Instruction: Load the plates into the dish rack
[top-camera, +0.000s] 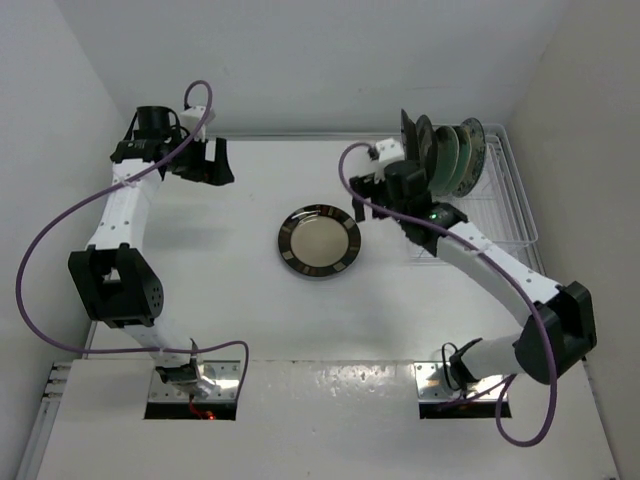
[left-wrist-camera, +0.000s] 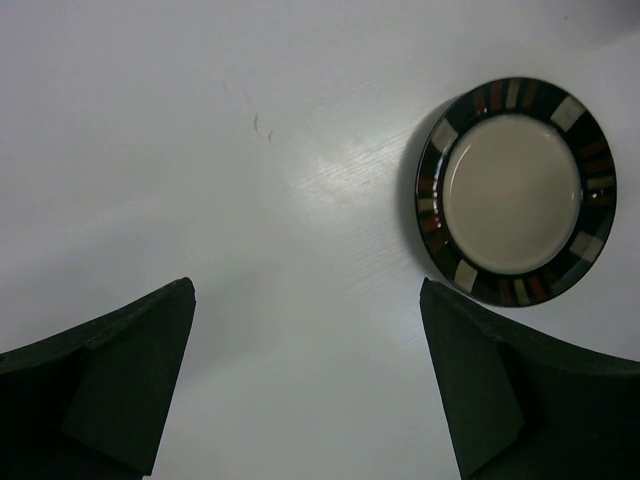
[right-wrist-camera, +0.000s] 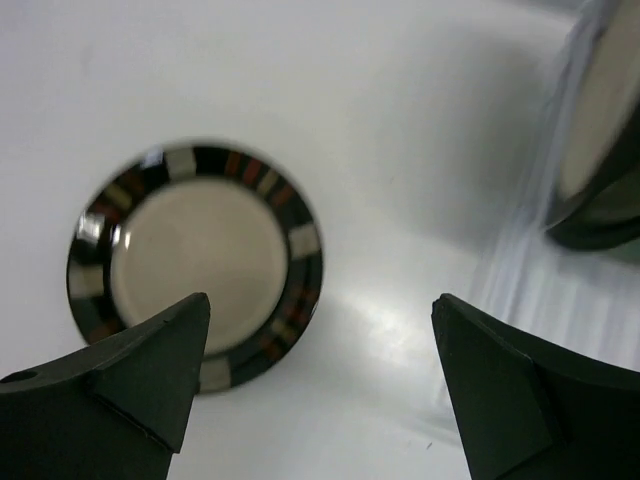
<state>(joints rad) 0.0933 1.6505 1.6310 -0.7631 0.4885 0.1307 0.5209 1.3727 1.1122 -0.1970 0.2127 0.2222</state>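
Observation:
One plate (top-camera: 319, 241), cream with a dark rim of brown and pale blocks, lies flat on the white table. It also shows in the left wrist view (left-wrist-camera: 515, 190) and the right wrist view (right-wrist-camera: 195, 260). Several other plates (top-camera: 450, 152) stand upright in the white wire dish rack (top-camera: 515, 215) at the back right. My right gripper (top-camera: 366, 197) hovers open between the flat plate and the rack, with nothing between its fingers (right-wrist-camera: 320, 320). My left gripper (top-camera: 215, 163) stands open and empty at the back left, far from the plate (left-wrist-camera: 305, 330).
White walls close in the table at the back and both sides. The rack's wires (right-wrist-camera: 535, 230) and a racked plate (right-wrist-camera: 600, 120) show blurred at the right of the right wrist view. The arms' bases sit at the near edge.

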